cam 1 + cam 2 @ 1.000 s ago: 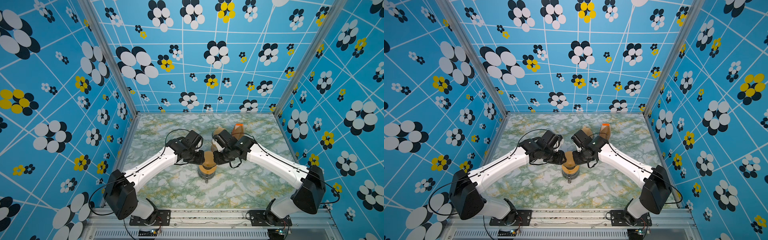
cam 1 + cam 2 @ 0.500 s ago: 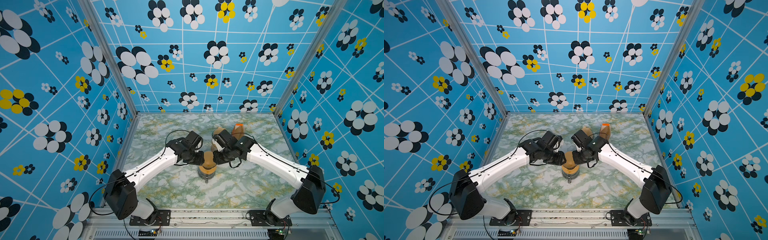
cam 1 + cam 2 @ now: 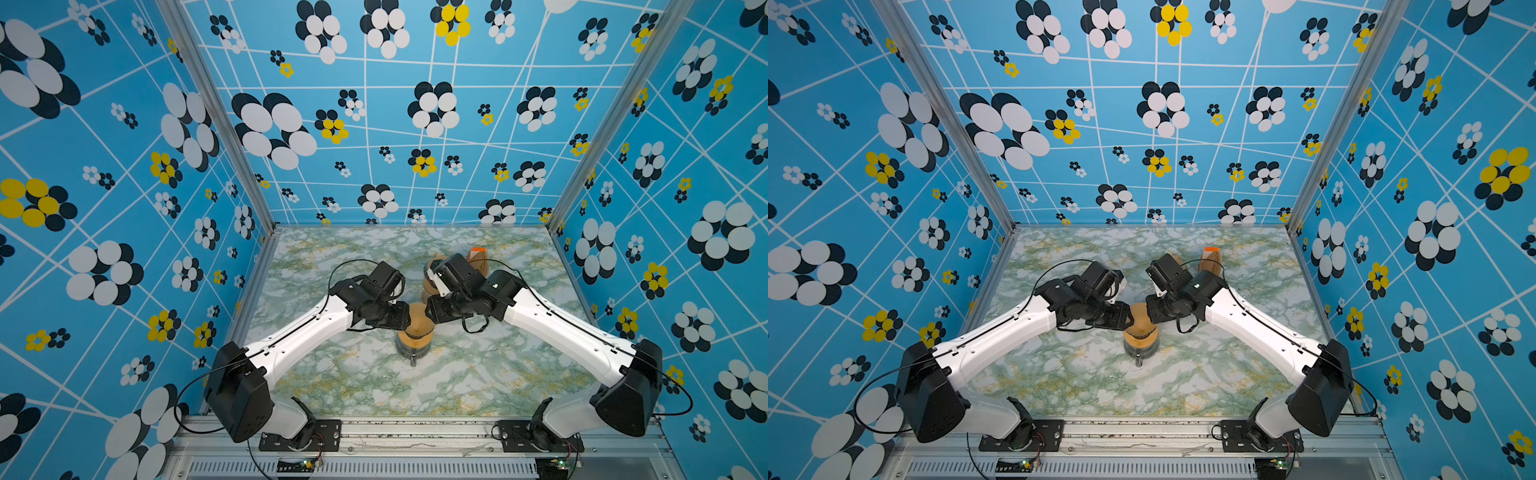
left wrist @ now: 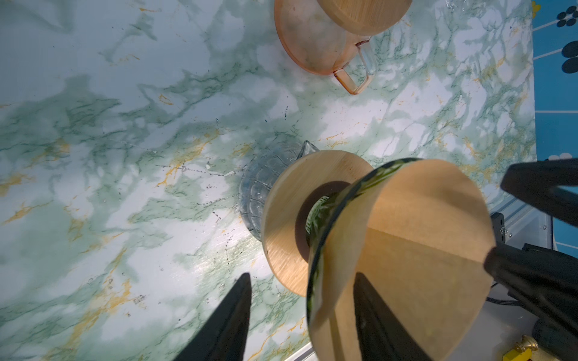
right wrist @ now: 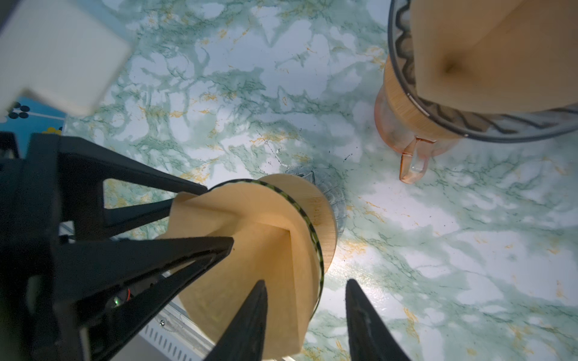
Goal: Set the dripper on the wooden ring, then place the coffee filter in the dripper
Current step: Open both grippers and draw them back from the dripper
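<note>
Marble-patterned table [image 3: 374, 395]: near its middle we see the brown paper filter [image 4: 422, 234] seated in the glass dripper [image 4: 319, 212], whose wooden collar [image 4: 281, 218] rests on a clear carafe [image 4: 253, 193]. The left gripper [image 4: 301, 275] and right gripper [image 5: 306, 281] flank it, jaws apart astride its rim. Beyond stands a pink server [image 5: 394, 125].
</note>
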Controlling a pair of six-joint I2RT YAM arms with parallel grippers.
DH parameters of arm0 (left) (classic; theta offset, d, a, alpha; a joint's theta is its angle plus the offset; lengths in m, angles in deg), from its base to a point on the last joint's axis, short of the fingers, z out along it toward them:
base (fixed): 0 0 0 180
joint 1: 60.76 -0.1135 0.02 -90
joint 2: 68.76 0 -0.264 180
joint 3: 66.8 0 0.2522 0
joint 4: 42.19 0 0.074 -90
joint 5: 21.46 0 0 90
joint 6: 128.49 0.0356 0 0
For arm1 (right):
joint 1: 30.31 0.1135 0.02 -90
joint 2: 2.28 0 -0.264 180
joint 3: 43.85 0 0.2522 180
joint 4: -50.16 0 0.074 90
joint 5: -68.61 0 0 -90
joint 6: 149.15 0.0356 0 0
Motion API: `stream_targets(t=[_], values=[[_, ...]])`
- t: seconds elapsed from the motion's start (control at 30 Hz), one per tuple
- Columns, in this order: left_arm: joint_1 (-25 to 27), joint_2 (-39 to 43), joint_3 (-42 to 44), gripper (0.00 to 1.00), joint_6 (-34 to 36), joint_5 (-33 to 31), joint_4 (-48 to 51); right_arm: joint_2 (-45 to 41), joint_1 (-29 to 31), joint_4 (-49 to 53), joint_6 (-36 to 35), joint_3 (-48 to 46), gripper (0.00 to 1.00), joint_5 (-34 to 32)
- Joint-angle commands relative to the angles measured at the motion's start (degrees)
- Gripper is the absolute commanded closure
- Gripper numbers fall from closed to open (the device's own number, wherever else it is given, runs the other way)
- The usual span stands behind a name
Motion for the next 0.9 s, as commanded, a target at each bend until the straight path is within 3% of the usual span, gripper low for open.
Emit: stream_targets(t=[0.0,0.47,0.7,0.8,0.87], values=[[0.3,2.9,-1.3,0.45,0.1,-1.0,0.5,-3.2,-0.8,1.1,-0.4,2.1,0.55,-2.7],[-0.1,13.8,0.5,0.44,4.1,-1.9,-3.7,-10.4,-1.6,2.0,-5.3,1.5,0.49,-5.5],[-0.1,20.0,4.1,0.37,6.1,-3.4,-6.3,-14.4,-1.6,1.1,-5.6,-2.0,0.45,-3.7],[-0.1,22.7,5.7,0.23,7.1,-2.6,-7.3,-16.7,-1.5,0.3,-6.4,-3.6,0.39,-1.2],[-0.2,24.5,6.5,0.07,7.6,-3.0,-7.2,-17.8,-1.6,0.7,-6.8,-4.0,0.34,0.6]])
